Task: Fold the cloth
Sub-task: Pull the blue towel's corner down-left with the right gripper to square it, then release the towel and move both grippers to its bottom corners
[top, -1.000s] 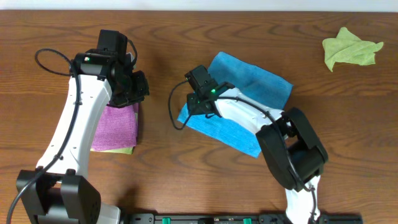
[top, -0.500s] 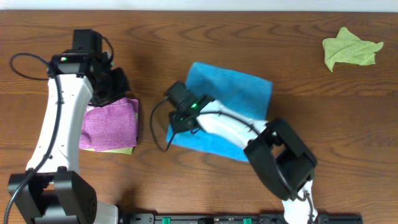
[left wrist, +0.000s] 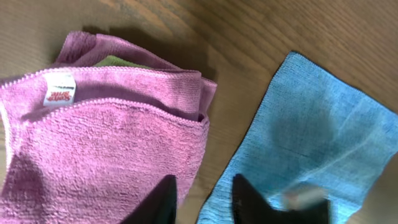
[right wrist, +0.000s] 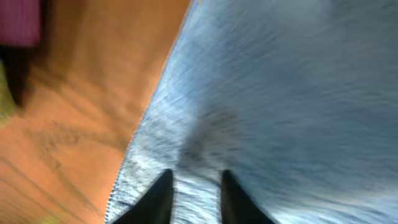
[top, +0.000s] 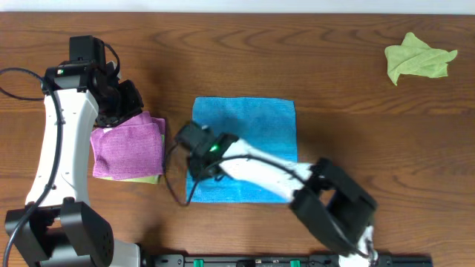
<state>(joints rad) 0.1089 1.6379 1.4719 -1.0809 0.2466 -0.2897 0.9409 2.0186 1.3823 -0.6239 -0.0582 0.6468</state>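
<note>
Gripper on the right arm [right wrist: 194, 196] is down at the lower-left edge of the blue cloth [top: 249, 133], fingers opening, not pinching. Cloth's spread flat mid-frame. Left gripper [left wrist: 204, 199] hangs over the purple cloth [top: 130, 144], fingers [left wrist: 163, 202] apart, empty. Crumpled green cloth [top: 419, 58] sits top right.

Left arm [top: 58, 152] and right arm [top: 260, 169] in smooth white shells, rounded and tubular, with chunky black housings [top: 83, 53] at the joints. Small green light [top: 214, 148] glowing by each wrist. Thin black cable [top: 164, 167] looped off each forearm. Left gripper [left wrist: 204, 182] and right gripper [right wrist: 194, 175] with dark, smooth fingers tapering to blunt tips.
</note>
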